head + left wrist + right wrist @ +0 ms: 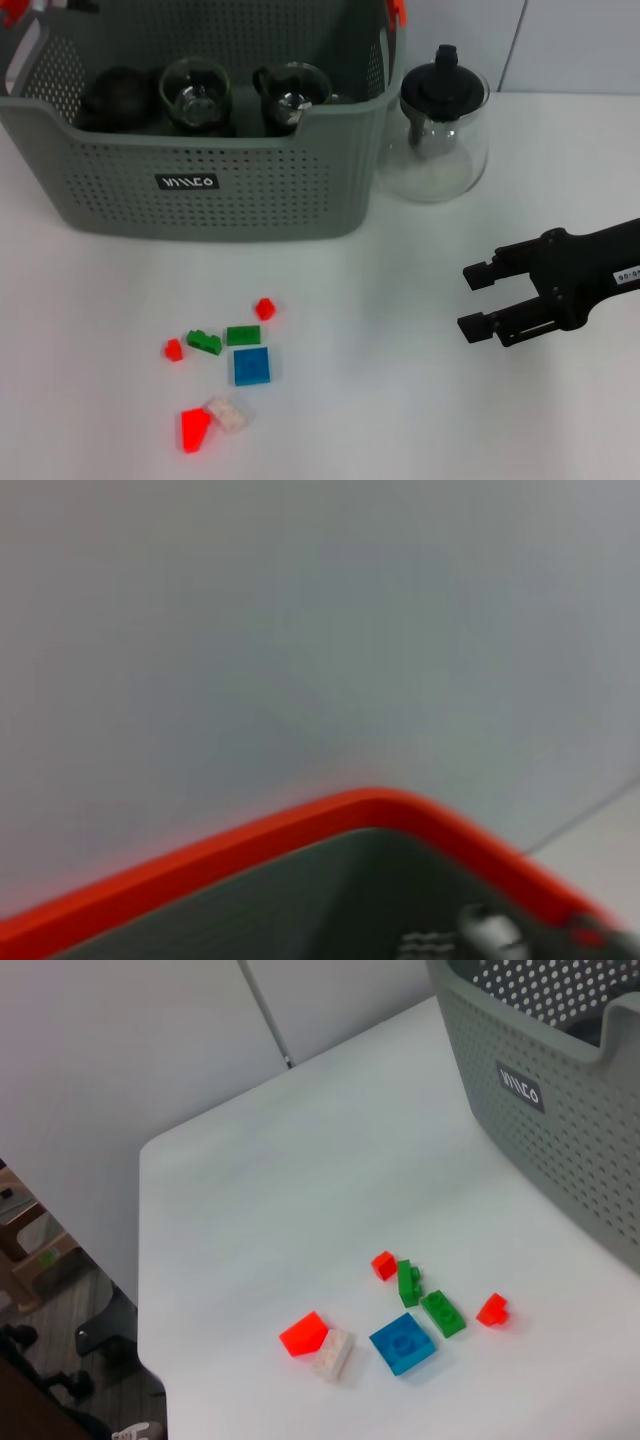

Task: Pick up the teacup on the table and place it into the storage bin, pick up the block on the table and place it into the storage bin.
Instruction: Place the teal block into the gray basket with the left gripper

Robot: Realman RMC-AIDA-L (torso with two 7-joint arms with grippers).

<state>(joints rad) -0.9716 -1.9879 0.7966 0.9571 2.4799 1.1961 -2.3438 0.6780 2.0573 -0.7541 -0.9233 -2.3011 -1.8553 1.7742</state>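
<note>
Grey-green perforated bin (pixel 250 190) with orange clips and a small black label, standing at the far left of the table, already holding two clear glass teacups (pixel 195 95) upright side by side, plus a dark item at its left end, too dim to identify. Loose blocks (pixel 251 366) scattered on the table just near of the bin: blue square, two green, three red, one white, the white touching the largest red.
</note>
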